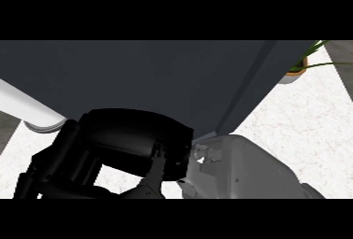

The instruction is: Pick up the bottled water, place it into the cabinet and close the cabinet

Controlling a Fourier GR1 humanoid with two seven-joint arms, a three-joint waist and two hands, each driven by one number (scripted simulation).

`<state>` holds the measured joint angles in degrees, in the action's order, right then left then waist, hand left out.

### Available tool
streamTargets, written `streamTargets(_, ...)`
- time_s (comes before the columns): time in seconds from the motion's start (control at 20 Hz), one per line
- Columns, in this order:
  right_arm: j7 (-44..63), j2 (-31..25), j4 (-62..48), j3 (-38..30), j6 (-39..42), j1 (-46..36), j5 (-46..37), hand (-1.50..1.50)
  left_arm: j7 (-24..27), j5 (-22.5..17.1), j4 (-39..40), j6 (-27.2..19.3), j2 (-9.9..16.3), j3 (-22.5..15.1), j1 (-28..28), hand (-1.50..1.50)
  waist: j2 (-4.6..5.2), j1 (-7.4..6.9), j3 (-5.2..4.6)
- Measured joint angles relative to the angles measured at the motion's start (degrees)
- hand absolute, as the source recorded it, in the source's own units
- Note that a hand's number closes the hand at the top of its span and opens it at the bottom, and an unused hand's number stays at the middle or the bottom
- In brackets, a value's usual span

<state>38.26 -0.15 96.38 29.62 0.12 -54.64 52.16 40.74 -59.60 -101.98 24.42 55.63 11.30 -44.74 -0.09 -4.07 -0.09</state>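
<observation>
Dark grey cabinet (138, 79) is filling the far and upper part of the head view, its slanted edge running down toward the centre. The bottled water is not showing anywhere; its place cannot be told. A black robot hand (131, 144) is rising near the lower left, just beneath the cabinet; whether its fingers are apart or together cannot be told. A grey forearm (241, 172) is lying beside it on the right. White marbled tabletop (303, 121) is spreading right, with a potted plant (300, 70) standing far right. A white cylindrical bar (27, 109) is crossing the left edge.
</observation>
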Motion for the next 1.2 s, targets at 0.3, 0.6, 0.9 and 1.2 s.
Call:
streamTargets(0.3, -1.2, -0.5, -8.0, -2.5, 4.5, 1.7, 2.6, 1.5, -1.7, 0.3, 0.2, 2.8, -3.0, 4.6, -3.3, -1.5, 0.07, 1.65, 0.07)
streamTargets(0.6, -2.8, -2.7, -15.6, -7.8, 11.1, 3.5, 2.7, 1.5, -4.1, 1.2, 0.0, 4.5, -6.5, 7.2, -4.2, -1.5, 0.12, 2.47, 0.1)
streamTargets(0.9, -8.7, -3.4, -22.7, -12.3, 15.0, 2.9, -1.6, 1.5, -6.2, 3.3, -0.9, 5.6, -10.1, 8.1, -3.5, -1.5, 0.17, 2.74, 0.09)
streamTargets(1.2, -15.8, -3.1, -28.3, -13.7, 19.3, 0.9, -8.3, 1.5, -9.4, 2.6, -1.5, 6.6, -11.3, 10.0, -1.9, -1.5, -0.03, 2.75, 0.06)
